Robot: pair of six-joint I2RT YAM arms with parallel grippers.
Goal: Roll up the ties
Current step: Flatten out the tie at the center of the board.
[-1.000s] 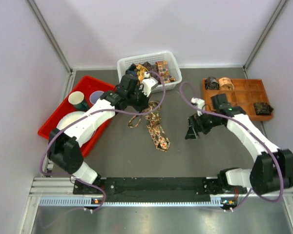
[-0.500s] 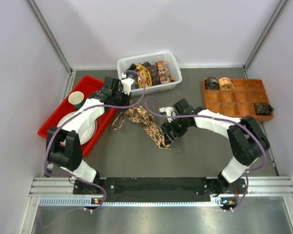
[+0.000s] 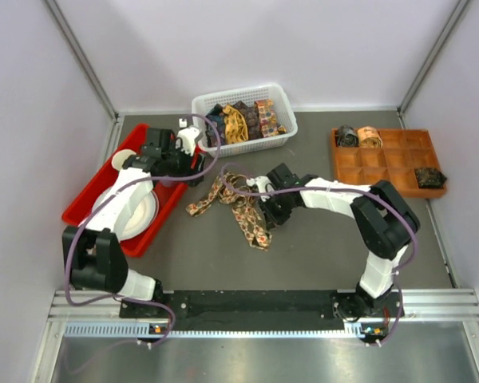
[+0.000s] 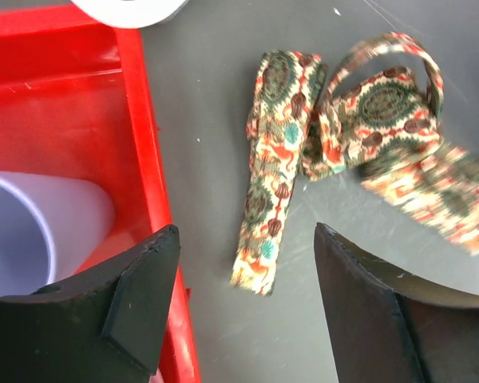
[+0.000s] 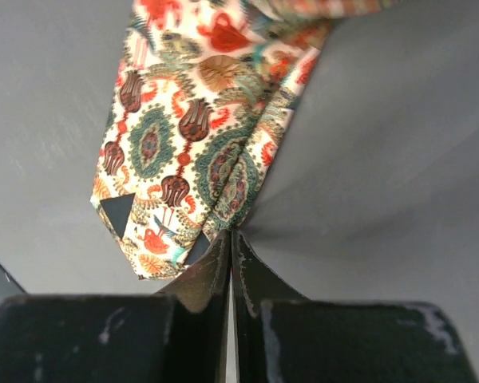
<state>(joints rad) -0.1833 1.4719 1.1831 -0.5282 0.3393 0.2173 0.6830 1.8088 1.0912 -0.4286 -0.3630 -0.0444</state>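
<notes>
Both arms have moved: the right gripper (image 5: 230,239) has come across from near the orange tray (image 3: 383,163) to the tie (image 4: 273,152), and the left gripper (image 4: 246,235) has let go and backed off toward the red tray (image 4: 80,104). The tie now lies on the grey table (image 3: 319,255) in a loose, loopy heap between the two arms, below the white basket (image 3: 239,90) that holds more ties.

This tie looks soft, thin and very light. It will flop and slide, and it will not keep its shape unless something holds it. A good place to grab is a flat end, because a roll has to start there.

The right gripper's jaws are pressed tight together, right at the edge of the tie's wide end. The cloth bunches up toward the tips, so it looks pinched between them. The left gripper's jaws stand wide apart and hold nothing. They hang above the tie's thin end, beside the rim of the red tray.
</notes>
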